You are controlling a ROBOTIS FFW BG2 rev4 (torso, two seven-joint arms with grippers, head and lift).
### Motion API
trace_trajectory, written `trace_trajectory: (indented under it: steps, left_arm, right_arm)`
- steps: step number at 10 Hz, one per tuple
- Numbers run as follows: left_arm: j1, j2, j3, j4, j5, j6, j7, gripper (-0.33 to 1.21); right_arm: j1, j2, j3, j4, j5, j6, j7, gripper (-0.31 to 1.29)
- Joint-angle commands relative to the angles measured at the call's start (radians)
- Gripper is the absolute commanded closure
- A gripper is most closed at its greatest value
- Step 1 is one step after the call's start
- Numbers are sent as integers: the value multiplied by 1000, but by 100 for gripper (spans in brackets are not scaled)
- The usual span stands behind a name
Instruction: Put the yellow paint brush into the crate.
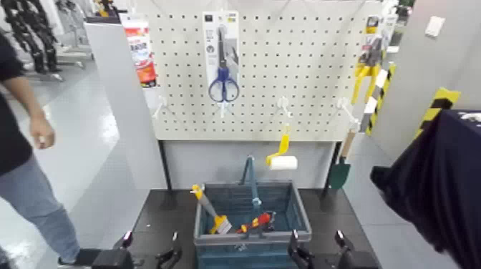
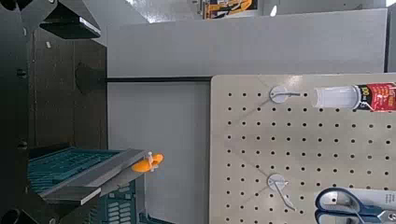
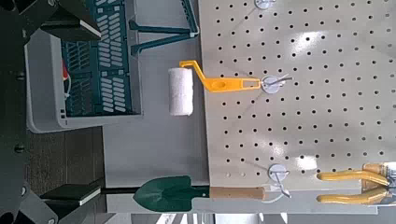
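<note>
Lying in one crate [image 1: 252,236], one yellow paint brush [image 1: 210,209]

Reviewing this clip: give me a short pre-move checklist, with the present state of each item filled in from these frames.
1. Yellow-handled flat paint brush inside the slatted blue-grey plastic crate: ok, bristles down, handle leaning over the left rim.
2. Left gripper free of load: ok, open, low beside the crate.
3. Right gripper free of load: ok, open.
4. Yellow-handled white roller untouched on the pegboard: ok.
5. Person clear of the arms: cannot tell, standing at far left.
</note>
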Motion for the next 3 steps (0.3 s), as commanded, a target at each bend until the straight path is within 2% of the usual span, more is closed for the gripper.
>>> trace_trajectory:
  steps: [1,3]
  left_arm:
    - [8,-4,0,-1,-3,-9,0,12]
    - [8,-4,-3,-3,-3,-12,0,11]
  right_arm:
    - [0,0,0,-2,13,5,-5,14]
    - [0,2,-2,-5,24,14,-6,14]
